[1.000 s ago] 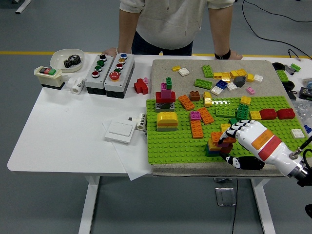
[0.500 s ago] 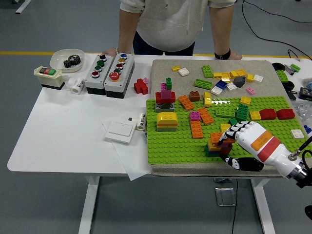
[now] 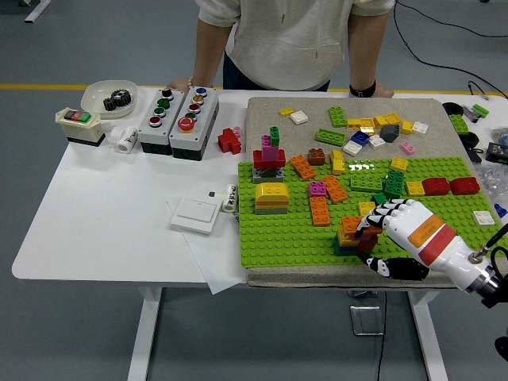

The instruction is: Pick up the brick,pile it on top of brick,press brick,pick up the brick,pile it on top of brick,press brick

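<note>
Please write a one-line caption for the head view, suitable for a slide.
The robot's right hand rests its fingers on a small stack of bricks on the green baseplate.

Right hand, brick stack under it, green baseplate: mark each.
Right hand (image 3: pixel 397 221), head view, back of the knuckles.
Brick stack (image 3: pixel 349 232), head view, orange top brick.
Green baseplate (image 3: pixel 278 234), head view, bare studs near left.
</note>
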Motion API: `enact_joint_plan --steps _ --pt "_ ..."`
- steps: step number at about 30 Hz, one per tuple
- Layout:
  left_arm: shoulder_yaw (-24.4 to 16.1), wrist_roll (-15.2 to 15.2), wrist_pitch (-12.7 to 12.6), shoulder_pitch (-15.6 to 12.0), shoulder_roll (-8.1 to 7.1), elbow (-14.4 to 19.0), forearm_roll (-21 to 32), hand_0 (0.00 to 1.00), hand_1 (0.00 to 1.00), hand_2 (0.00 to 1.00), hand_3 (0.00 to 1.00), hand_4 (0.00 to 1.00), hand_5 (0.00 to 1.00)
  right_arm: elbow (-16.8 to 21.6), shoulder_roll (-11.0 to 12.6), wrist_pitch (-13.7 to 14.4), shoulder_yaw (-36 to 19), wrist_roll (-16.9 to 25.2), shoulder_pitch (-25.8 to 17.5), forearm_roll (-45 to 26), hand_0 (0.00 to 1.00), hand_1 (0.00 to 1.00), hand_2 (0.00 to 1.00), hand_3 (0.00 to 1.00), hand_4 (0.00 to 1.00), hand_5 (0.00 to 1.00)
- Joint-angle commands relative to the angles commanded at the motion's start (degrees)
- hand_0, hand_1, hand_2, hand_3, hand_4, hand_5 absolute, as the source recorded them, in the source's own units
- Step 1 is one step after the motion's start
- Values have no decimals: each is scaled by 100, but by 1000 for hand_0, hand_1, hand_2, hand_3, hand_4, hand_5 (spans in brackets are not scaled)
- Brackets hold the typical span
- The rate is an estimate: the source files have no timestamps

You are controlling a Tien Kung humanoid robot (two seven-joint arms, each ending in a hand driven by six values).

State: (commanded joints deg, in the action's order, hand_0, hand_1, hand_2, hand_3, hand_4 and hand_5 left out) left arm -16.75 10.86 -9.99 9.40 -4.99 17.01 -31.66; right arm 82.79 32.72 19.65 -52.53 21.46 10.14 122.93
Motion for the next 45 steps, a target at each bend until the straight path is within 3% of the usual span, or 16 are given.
enact_joint_plan --steps 13,31,32,37,38,43,44,45 --pt "-25 22 10 -25 -8 -1 -52 816 803 801 589 660 678 -9 -14 14 24 6 -4 -16 519 496 550 540 694 327" --pt "-26 33 16 -31 -9 -2 -59 816 804 800 590 659 678 261 6 255 -131 72 17 -258 551 522 562 548 697 333" --pt "-25 32 16 -28 -9 -3 -59 815 804 798 590 659 678 273 6 264 -146 71 20 -265 604 562 588 558 707 342" --pt "-15 27 15 -15 -12 -4 -39 815 804 798 590 659 678 326 -2 290 -237 48 25 -297 604 562 588 558 707 342" --pt "-14 27 14 -14 -12 -4 -37 815 801 798 591 659 678 329 -3 290 -241 47 24 -298 660 623 636 590 733 356" --pt "-2 19 7 -6 -12 -4 -15 815 801 798 591 659 678 356 -19 296 -282 19 26 -297 660 623 636 590 733 356" --pt "0 18 5 -5 -12 -4 -11 814 802 800 588 659 679 355 -23 298 -293 15 25 -293 705 655 700 619 751 363" --pt "1 16 3 -3 -11 -5 -8 814 802 800 588 659 679 355 -26 299 -307 12 23 -288 705 655 700 619 751 363"
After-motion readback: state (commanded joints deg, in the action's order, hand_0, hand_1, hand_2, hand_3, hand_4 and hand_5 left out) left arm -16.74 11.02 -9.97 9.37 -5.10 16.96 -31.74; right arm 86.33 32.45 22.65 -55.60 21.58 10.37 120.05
